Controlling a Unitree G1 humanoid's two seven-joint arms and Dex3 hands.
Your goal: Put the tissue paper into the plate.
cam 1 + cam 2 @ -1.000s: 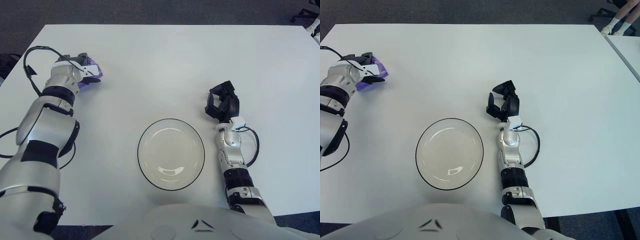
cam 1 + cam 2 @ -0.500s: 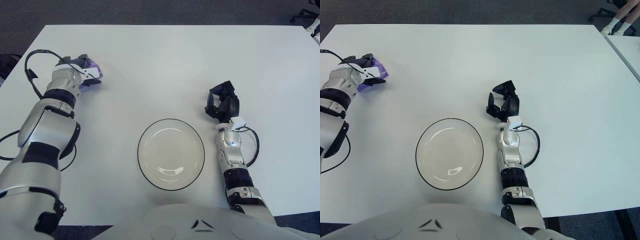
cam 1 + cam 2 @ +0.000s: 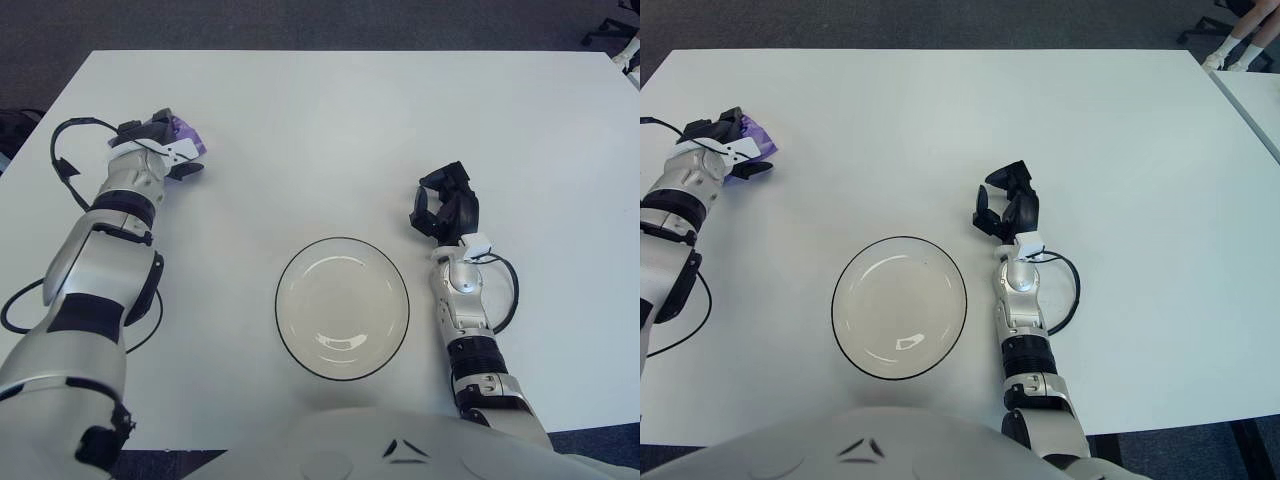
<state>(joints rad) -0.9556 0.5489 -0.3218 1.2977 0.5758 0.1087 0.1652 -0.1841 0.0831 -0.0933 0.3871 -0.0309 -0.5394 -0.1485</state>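
A purple tissue packet (image 3: 183,131) shows at the far left of the white table, lying under the fingers of my left hand (image 3: 165,147), which is not yet shut on it. A clear glass plate with a dark rim (image 3: 342,307) stands empty near the table's front middle, well to the right of that hand. My right hand (image 3: 444,208) shows just right of the plate, fingers curled, holding nothing.
The white table (image 3: 330,130) fills the view, with dark carpet beyond its far edge. Black cables loop beside my left arm (image 3: 62,150) and beside my right forearm (image 3: 508,290).
My left hand has shifted slightly down, while the purple packet has stayed about where it was. The right hand and the plate have not moved.
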